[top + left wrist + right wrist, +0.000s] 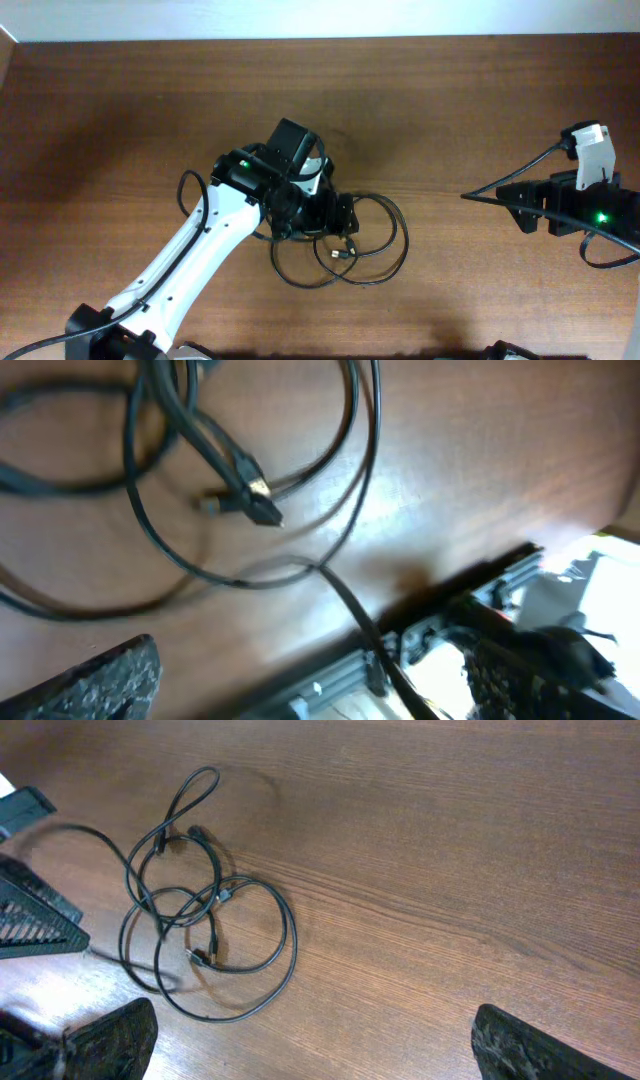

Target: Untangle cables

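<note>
The cables (372,243) lie as a tangle of thin black loops on the wooden table, just below its middle. In the left wrist view the cables (170,480) fill the upper left, with two plug ends (252,498) crossing, one metal-tipped. My left gripper (338,214) hovers over the tangle's left part and hides some loops; it stands open (310,685) with nothing between its fingers. My right gripper (508,200) is far to the right, apart from the tangle. Seen from the right wrist, the cables (205,935) lie ahead to the left, and the right gripper (320,1055) is open and empty.
The table's front edge (450,605) with a metal frame rail runs close to the tangle in the left wrist view. The left arm's black body (30,915) shows at the left edge of the right wrist view. A thicker black robot cable (520,172) runs along the right arm.
</note>
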Controlling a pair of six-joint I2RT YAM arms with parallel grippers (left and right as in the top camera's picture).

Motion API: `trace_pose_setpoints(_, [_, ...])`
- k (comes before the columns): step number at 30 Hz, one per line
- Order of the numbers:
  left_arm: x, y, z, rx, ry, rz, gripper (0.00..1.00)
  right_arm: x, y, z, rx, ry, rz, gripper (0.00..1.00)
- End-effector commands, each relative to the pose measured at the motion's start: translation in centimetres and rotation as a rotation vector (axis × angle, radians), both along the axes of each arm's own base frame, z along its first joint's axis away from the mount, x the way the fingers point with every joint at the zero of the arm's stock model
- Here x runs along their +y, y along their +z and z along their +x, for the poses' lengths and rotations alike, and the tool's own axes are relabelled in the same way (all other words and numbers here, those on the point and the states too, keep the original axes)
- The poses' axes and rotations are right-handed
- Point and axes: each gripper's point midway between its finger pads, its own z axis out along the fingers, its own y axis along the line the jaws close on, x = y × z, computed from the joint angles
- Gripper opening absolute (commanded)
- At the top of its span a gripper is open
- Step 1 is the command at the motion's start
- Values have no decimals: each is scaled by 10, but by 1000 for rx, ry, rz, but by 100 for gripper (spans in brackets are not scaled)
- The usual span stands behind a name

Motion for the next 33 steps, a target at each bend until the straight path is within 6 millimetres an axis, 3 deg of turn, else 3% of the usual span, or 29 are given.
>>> trace_pose_setpoints(1, [-7, 7, -12, 130, 89, -50, 99, -1, 4, 1, -9, -9, -5, 99])
trace_pose_setpoints(8, [-4, 5, -12, 147, 123, -28, 99, -1, 4, 1, -9, -9, -5, 99])
trace_pose_setpoints(11, [20, -9, 3, 53, 169, 125, 99, -1, 4, 1, -9, -9, -4, 99])
trace_pose_setpoints(16, [34, -20, 10, -65, 108, 277, 99, -1, 4, 1, -11, -8, -2, 99])
trace_pose_setpoints(20, [19, -25, 10, -121, 57, 307, 99, -2, 2, 3, 0, -8, 2, 99])
trace_pose_setpoints(25, [-16, -37, 21, -191, 3, 269, 99, -3, -1, 5, 14, -8, 8, 99])
trace_pose_setpoints(29, [-40, -74, 25, -170, -44, 289, 99, -3, -2, 6, 16, -7, 8, 99])
trace_pose_setpoints(32, [-42, -111, 22, -98, -58, 348, 99, -3, -2, 6, 14, -7, 8, 99])
trace_pose_setpoints(33, [-41, -120, 21, -79, -62, 364, 93, -3, -2, 6, 15, -7, 8, 99])
